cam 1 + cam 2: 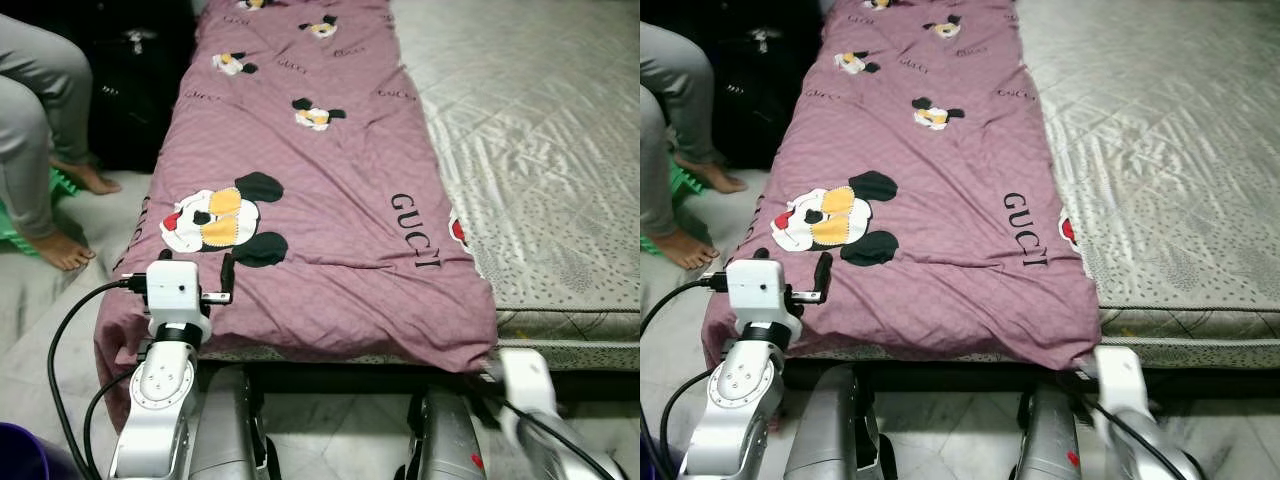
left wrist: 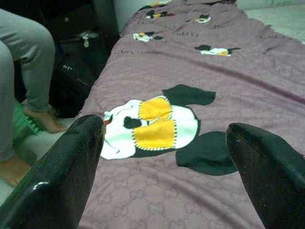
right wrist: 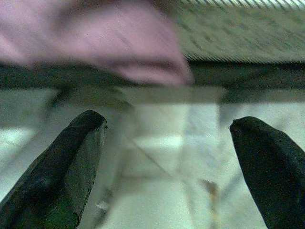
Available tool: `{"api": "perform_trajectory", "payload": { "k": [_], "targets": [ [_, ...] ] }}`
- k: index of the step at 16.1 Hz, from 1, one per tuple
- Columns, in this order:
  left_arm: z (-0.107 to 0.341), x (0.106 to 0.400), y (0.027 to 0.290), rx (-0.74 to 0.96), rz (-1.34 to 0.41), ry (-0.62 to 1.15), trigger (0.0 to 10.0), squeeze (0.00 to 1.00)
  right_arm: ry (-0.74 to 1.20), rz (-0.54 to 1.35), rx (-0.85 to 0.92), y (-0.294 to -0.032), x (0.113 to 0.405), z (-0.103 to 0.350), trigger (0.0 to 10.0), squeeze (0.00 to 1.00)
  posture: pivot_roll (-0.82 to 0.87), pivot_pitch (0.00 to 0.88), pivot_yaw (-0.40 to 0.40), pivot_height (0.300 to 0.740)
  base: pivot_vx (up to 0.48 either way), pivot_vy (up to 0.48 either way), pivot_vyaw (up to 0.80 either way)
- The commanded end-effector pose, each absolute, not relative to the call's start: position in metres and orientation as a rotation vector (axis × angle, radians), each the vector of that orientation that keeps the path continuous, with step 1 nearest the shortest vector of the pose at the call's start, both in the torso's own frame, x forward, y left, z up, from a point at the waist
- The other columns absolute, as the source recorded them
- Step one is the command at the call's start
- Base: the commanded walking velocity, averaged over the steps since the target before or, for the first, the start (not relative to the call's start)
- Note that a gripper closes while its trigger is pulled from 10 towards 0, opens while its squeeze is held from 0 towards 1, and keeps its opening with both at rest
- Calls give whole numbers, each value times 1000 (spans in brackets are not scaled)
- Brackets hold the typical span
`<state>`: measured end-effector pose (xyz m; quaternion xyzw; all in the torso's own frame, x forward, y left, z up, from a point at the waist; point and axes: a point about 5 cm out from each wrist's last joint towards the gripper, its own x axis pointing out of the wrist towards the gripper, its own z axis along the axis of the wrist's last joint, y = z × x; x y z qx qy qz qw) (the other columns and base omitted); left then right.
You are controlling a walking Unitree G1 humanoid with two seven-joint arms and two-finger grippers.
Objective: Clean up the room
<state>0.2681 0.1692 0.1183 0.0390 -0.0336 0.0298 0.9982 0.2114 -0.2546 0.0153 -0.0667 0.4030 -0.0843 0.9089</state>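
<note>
A mauve blanket (image 1: 330, 200) printed with cartoon mice and lettering lies lengthwise along the left side of a grey quilted mattress (image 1: 540, 130). Its near end hangs over the mattress's front edge. My left gripper (image 1: 196, 262) is raised at the blanket's near left corner, just before the big mouse print (image 2: 152, 126). It is open, with nothing between the black fingers (image 2: 71, 167). My right gripper (image 3: 167, 119) is low in front of the bed, open and empty, facing the tiled floor (image 3: 162, 191) below the blanket's hanging corner (image 3: 143, 62).
A person in grey trousers with bare feet (image 1: 62, 250) sits at the left beside the bed. A black bag (image 1: 130, 70) stands against the bed's side, with a green object (image 1: 60, 185) by the feet. A purple tub (image 1: 20, 455) sits near my left leg.
</note>
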Motion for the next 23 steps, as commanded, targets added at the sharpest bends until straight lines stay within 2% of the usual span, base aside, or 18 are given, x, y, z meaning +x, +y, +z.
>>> {"api": "perform_trajectory", "payload": {
  "k": [1, 4, 5, 6, 7, 8, 9, 10, 14, 18, 23],
  "targets": [
    [117, 269, 171, 80, 63, -59, 10000, 0, 733, -254, -252, -270, 214, 31, 10000, 1000, -44, 124, 21, 553, 0, 0, 0],
    [118, 270, 172, 82, 65, -63, 10000, 0, 578, -371, -348, -285, 228, 57, 10000, 1000, -44, 109, 23, 553, 0, 0, 0],
    [120, 274, 172, 83, 67, -73, 10000, 0, 389, -434, -323, -285, 251, 86, 10000, 1000, -43, 91, 25, 553, 0, 0, 0],
    [121, 276, 171, 82, 67, -78, 10000, 0, 317, -426, -288, -281, 260, 97, 10000, 1000, -43, 88, 26, 553, 0, 0, 0],
    [123, 277, 170, 75, 64, -88, 10000, 0, 183, -367, -203, -265, 275, 116, 10000, 737, -39, 68, 27, 553, 0, 0, 0],
    [123, 278, 170, 74, 61, -90, 10000, 0, 146, -341, -185, -258, 279, 122, 10000, 675, -39, 68, 27, 553, 0, 0, 0],
    [119, 279, 167, 69, 46, -84, 10000, 0, 75, -301, -111, -242, 290, 129, 10000, 0, -37, 30, 33, 553, 0, 0, 0],
    [117, 281, 164, 73, 39, -83, 10000, 0, -7, -239, -45, -222, 302, 140, 10000, 0, -31, 14, 36, 553, 0, 0, 0],
    [125, 290, 166, 67, 51, -123, 10000, 0, -142, -117, 31, -186, 317, 158, 10000, 0, -24, 0, 43, 553, 0, 0, 0],
    [125, 294, 167, 69, 54, -134, 10000, 0, -232, -54, 46, -172, 325, 179, 10000, 0, -30, 0, 49, 606, 0, 0, 0],
    [123, 296, 161, 59, 42, -128, 10000, 0, -242, -46, 61, -167, 330, 180, 10000, 0, -31, 0, 55, 669, 0, 0, 0]
  ]
}}
